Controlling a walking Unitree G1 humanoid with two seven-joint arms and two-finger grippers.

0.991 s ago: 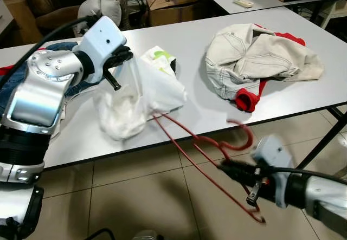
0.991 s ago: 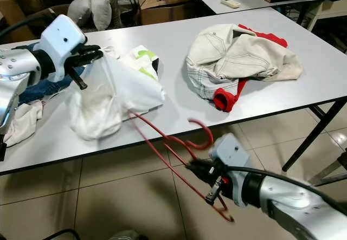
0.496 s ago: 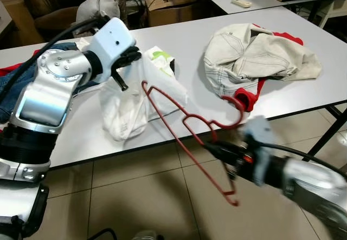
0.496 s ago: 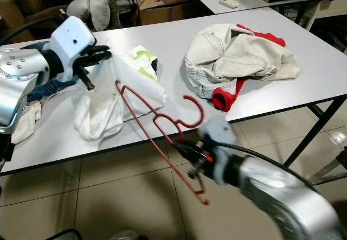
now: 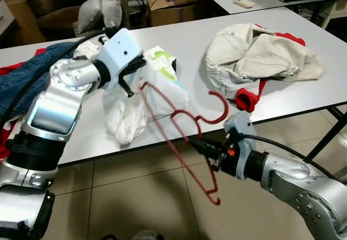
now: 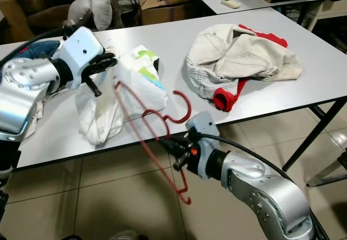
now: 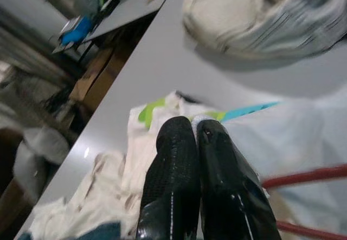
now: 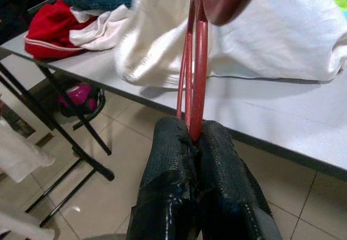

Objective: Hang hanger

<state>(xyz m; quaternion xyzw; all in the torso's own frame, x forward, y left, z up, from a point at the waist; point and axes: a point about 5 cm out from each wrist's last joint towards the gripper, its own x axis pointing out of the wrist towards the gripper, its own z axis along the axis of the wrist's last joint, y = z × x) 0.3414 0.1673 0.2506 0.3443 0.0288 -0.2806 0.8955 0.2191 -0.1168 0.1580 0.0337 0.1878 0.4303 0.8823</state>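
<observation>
A red wire hanger point(image 8: 196, 77) is held over the floor just in front of the table edge, with my right gripper point(image 5: 209, 150) shut on its wires just below the hook. Its hook point(image 5: 224, 110) points up and right. Its far corner reaches up beside the white garment point(image 5: 122, 118). That garment hangs from my left gripper point(image 5: 128, 82), which is shut on its upper edge above the white table point(image 5: 179, 39). In the left wrist view the two black fingers point(image 7: 179, 164) press together on white cloth.
A beige garment over a red one point(image 5: 260, 56) lies on the table's right half. Blue jeans point(image 5: 27, 83) and other clothes are piled at the left end. A table leg point(image 5: 325, 137) stands at the right. Behind are a cardboard box point(image 5: 168, 4) and pillows point(image 5: 100, 10).
My right gripper has moved the hanger a little left, toward the table. My left gripper has shifted slightly right with the garment.
</observation>
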